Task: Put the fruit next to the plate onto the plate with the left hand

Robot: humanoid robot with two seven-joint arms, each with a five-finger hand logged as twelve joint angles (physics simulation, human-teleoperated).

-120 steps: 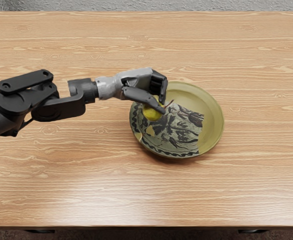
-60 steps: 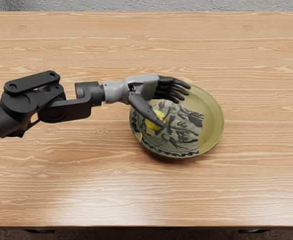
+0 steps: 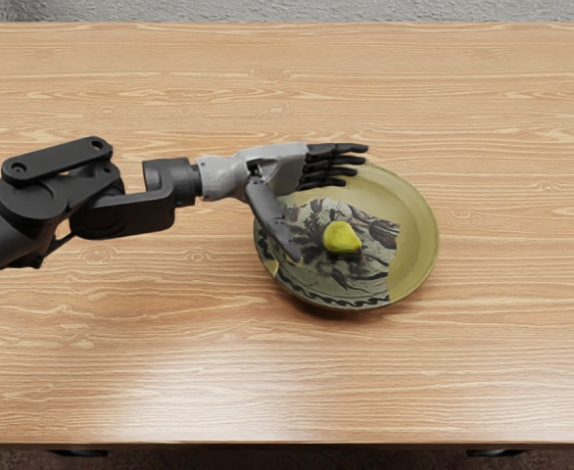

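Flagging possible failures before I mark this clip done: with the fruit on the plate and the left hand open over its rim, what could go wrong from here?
The left hand has its thumb reaching down over the plate, close beside the fruit; a careless pull-back could knock it. The fruit looks rounded and lies free, so a nudge might roll it toward the rim.

A light wooden table (image 3: 287, 372); behind it, perhaps grey floor (image 3: 267, 10).
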